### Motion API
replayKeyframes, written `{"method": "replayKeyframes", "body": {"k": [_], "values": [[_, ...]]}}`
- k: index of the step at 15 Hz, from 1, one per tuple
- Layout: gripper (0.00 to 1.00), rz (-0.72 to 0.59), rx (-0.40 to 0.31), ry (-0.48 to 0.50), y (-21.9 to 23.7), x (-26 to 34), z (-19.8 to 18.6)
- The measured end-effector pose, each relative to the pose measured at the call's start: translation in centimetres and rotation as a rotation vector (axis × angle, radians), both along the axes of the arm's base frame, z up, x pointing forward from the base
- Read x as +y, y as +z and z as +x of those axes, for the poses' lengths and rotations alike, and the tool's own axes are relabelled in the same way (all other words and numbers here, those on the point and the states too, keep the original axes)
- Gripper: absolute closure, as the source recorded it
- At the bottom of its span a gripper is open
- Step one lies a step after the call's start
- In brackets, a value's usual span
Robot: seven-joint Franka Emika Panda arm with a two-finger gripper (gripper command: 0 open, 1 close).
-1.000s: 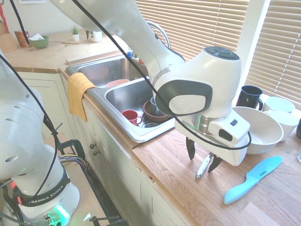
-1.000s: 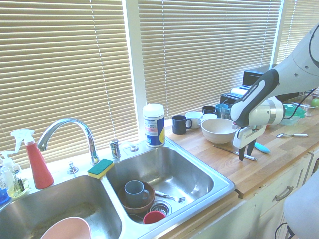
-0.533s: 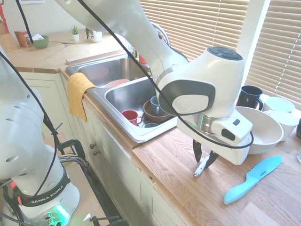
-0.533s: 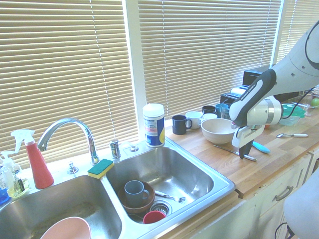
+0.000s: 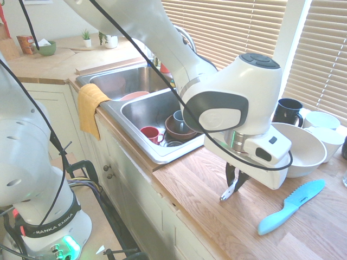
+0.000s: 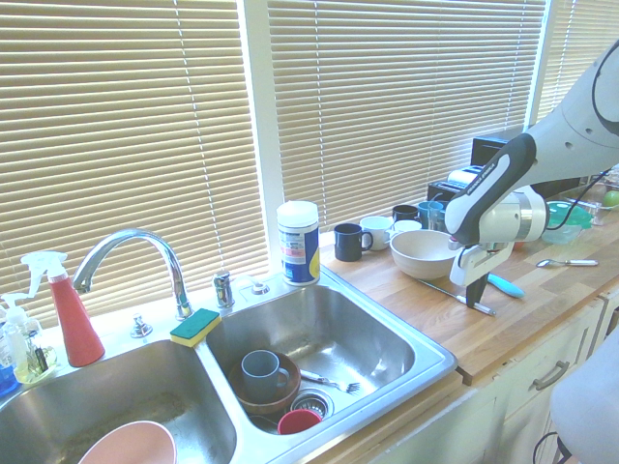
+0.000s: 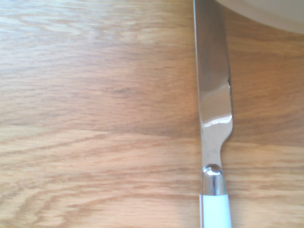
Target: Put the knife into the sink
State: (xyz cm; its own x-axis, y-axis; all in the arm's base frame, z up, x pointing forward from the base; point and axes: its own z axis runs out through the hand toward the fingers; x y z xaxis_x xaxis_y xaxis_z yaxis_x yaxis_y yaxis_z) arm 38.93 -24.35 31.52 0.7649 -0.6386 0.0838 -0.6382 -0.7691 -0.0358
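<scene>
One hand [image 5: 233, 183], pointing straight down, is clenched on the pale handle of the knife [image 5: 229, 192], which lies on the counter [image 5: 217, 222] between the sink [image 5: 162, 154] and a large white bowl [image 5: 299, 147]. Wood-grain planking forms the counter surface; the wrist view shows the silver blade [image 7: 212, 90] flat against it. A light-blue serrated knife [image 5: 290, 206] lies near, apart. Mugs and bowls sit in the near basin; closed blinds [image 6: 387, 97] cover the windows behind. The bottom edge of the frame cuts off the handle, and the blade's tip runs under the bowl's edge in the wrist view.
</scene>
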Motion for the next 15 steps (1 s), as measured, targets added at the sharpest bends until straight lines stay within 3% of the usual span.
{"method": "replayKeyframes", "body": {"k": [7, 15], "values": [[1.00, 0.016, -0.003, 0.044, 0.7, 4.8, 1.9], [1.00, 0.023, -0.045, 0.069, 4.1, 19.1, 5.4]]}}
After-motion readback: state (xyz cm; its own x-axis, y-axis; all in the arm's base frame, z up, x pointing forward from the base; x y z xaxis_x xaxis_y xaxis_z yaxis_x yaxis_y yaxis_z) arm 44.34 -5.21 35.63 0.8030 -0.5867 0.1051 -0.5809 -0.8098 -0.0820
